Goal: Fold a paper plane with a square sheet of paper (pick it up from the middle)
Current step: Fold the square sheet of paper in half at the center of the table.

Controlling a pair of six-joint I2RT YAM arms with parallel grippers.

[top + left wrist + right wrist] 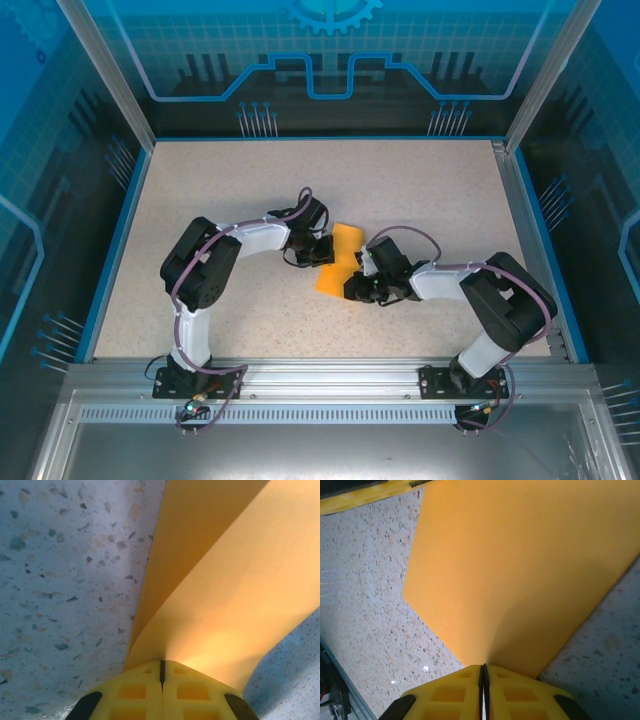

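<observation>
From above, the orange sheet of paper sits in the middle of the speckled table, folded and held between the two arms. The left gripper meets its left edge and the right gripper its near right edge. At the left wrist, the left gripper has its yellow fingers pressed together on the sheet of paper, which rises from them in two layers above the table. At the right wrist, the right gripper is pinched tight on one edge of the sheet of paper, which spreads out flat above the table.
</observation>
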